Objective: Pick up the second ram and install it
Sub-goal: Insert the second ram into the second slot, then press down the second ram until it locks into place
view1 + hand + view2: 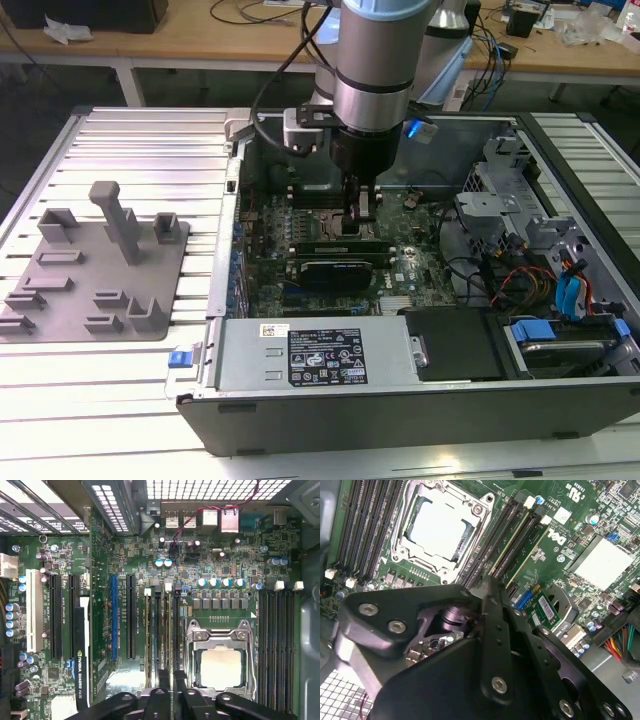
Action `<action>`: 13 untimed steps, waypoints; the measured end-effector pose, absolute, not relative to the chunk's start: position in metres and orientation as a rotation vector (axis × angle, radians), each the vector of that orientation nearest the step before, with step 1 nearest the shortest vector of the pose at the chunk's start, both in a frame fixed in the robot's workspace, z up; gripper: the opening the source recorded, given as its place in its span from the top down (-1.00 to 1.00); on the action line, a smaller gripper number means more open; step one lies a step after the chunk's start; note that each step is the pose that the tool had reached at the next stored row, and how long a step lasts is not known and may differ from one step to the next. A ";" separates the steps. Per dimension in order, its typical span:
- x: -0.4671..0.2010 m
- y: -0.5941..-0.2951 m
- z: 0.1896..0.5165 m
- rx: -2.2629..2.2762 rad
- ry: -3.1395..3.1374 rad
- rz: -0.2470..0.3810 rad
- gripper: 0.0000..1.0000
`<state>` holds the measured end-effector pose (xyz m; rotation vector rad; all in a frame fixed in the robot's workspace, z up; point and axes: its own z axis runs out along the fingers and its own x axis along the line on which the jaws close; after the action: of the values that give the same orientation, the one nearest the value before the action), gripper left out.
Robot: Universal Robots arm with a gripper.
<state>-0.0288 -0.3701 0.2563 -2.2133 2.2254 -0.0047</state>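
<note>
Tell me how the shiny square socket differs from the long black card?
The socket is squarish and silver-framed; the black card is long and dark. The socket lies flat on the green motherboard; the black card stands up from it. Both are mounted on that motherboard.

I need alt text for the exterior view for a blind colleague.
The arm reaches down into an open computer case, its tool low over the motherboard beside a black card. A grey fixture lies on the exterior view's left.
</note>
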 end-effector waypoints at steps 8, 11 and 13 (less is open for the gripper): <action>-0.029 -0.370 0.254 -2.206 2.218 -0.012 0.84; -0.029 -0.370 0.254 -2.206 2.218 -0.012 0.84; -0.029 -0.370 0.254 -2.206 2.218 -0.012 0.84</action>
<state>-0.0285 -0.3698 0.2539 -2.2063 2.2184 -0.0117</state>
